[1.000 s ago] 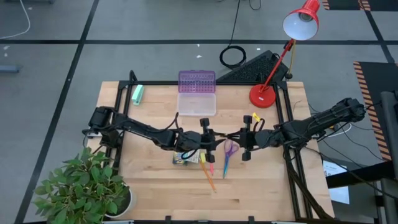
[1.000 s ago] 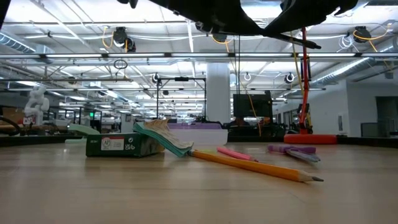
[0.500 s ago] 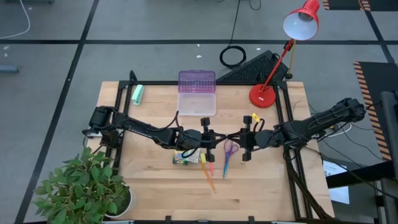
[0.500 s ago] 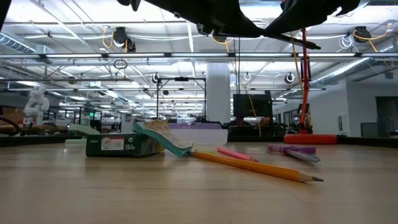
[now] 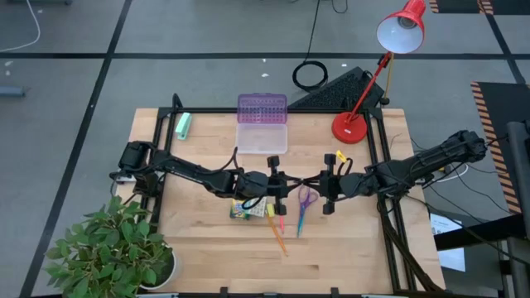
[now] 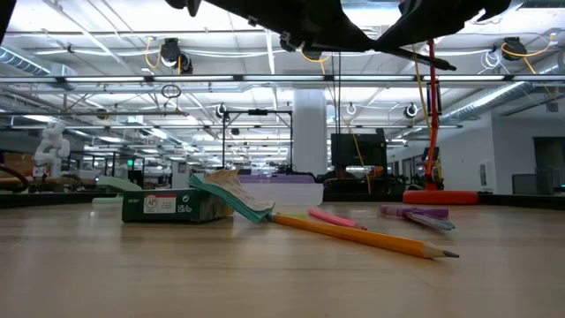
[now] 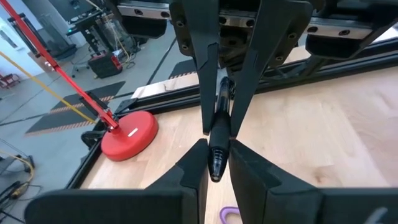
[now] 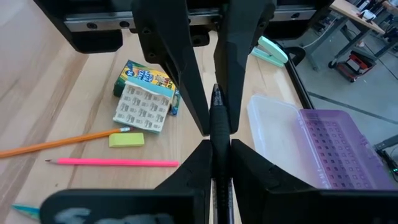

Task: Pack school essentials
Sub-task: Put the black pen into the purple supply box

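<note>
A black pen (image 5: 301,182) hangs level over the table's middle, between my two grippers. My left gripper (image 7: 216,154) comes from the left and my right gripper (image 8: 217,149) from the right; each is shut on one end of it. Below them lie a yellow-green crayon box (image 8: 144,79) with a patterned pack leaning on it, a yellow piece (image 8: 126,139), a pink pencil (image 8: 112,162), an orange pencil (image 6: 362,237) and purple-handled scissors (image 5: 303,203), all flat on the wood. My left gripper pinches the pen's left end (image 7: 215,167) between its two fingers. The fingers point level toward the table's right and lie along the pen. The pen is lifted clear of the table. My right gripper pinches the pen's right end (image 8: 217,138) between its two fingers. The fingers point level toward the table's left, along the pen and tip to tip with the left gripper's. The pen stays level, high above the wood.
A clear box with a purple lid (image 5: 262,124) stands open at the far middle, a mint-green stapler (image 5: 183,126) at the far left and a red lamp base (image 5: 350,126) at the far right. A potted plant (image 5: 108,248) overhangs the near left corner.
</note>
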`<state>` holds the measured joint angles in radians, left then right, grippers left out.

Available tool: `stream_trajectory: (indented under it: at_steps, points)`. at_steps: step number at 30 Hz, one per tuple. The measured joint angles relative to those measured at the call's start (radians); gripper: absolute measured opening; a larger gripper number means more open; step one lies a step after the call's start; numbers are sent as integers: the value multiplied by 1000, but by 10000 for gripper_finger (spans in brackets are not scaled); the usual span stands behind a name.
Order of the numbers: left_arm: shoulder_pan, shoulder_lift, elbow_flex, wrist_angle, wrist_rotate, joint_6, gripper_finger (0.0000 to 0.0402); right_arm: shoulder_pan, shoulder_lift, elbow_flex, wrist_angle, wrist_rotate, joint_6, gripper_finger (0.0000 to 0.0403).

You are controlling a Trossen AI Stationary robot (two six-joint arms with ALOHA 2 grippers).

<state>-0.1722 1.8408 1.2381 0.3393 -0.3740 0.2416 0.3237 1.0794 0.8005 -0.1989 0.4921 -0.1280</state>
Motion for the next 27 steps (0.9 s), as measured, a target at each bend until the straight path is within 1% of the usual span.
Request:
stream_trajectory:
  at_steps: [14,16,22,25,27]
  points:
    - [0,0,0,3,7,-4,66,0,0,0,1,-1,0,35]
    - [0,0,0,5,8,-9,79,0,0,0,3,-1,0,35]
    - [0,0,0,5,15,-12,139,-1,0,0,4,1,0,35]
    - [0,0,0,6,15,-15,147,-1,0,0,3,2,0,35]
    - [0,0,0,6,14,-14,139,-1,0,0,3,1,0,35]
